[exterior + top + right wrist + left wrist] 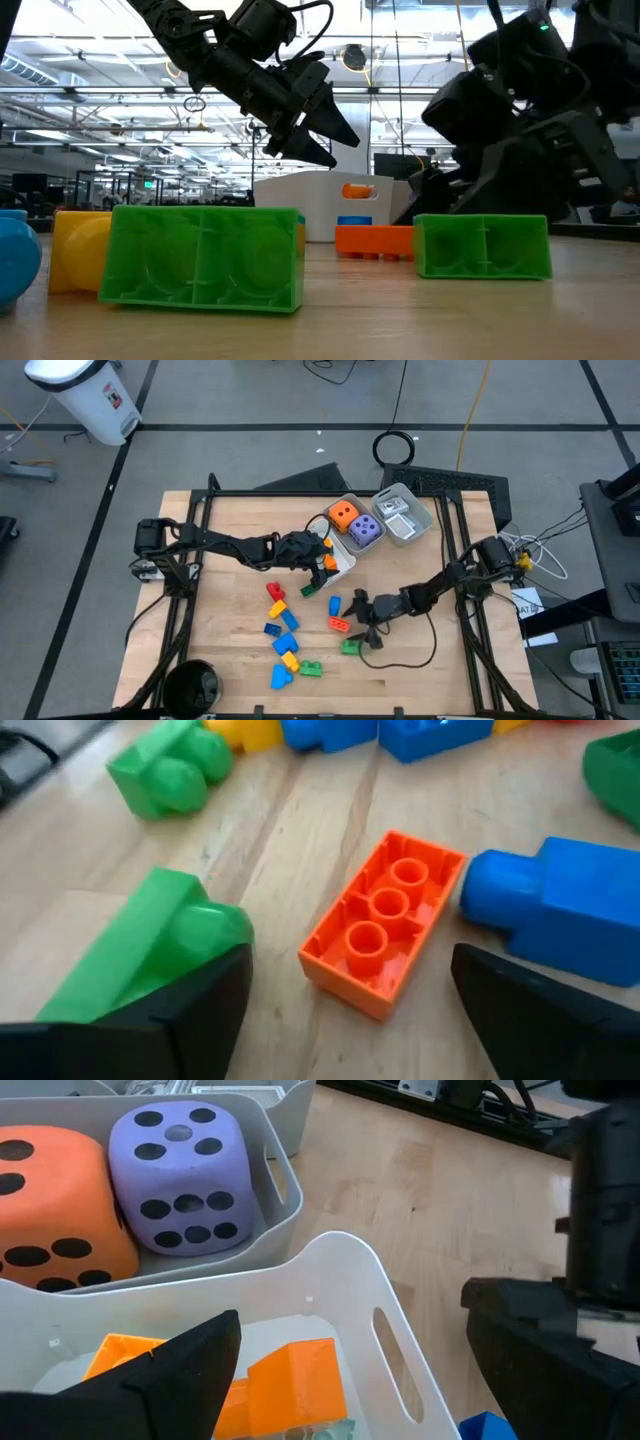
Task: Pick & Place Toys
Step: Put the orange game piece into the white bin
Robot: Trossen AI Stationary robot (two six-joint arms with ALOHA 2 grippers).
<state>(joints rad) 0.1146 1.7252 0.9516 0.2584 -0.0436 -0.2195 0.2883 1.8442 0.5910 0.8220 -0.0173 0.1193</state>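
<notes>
My left gripper [322, 555] is open above a white tray [400, 1330] that holds orange bricks [295, 1380]. My right gripper [354, 612] is open low over the table, one finger on either side of an orange brick [385, 920] that lies studs down on the wood. A green brick [140, 950] lies beside one of its fingers and a blue brick [570, 915] beside the other. The orange die [50, 1205] and the purple die [180, 1175] sit in a second white tray [285, 1190]. Several more bricks [283, 630] lie scattered left of centre.
A clear tray [405, 512] with pale things in it stands at the far right of the trays. A black round object [190, 685] sits at the near left corner. A black cable [400, 658] loops on the table near my right arm. Bare wood lies at the far left.
</notes>
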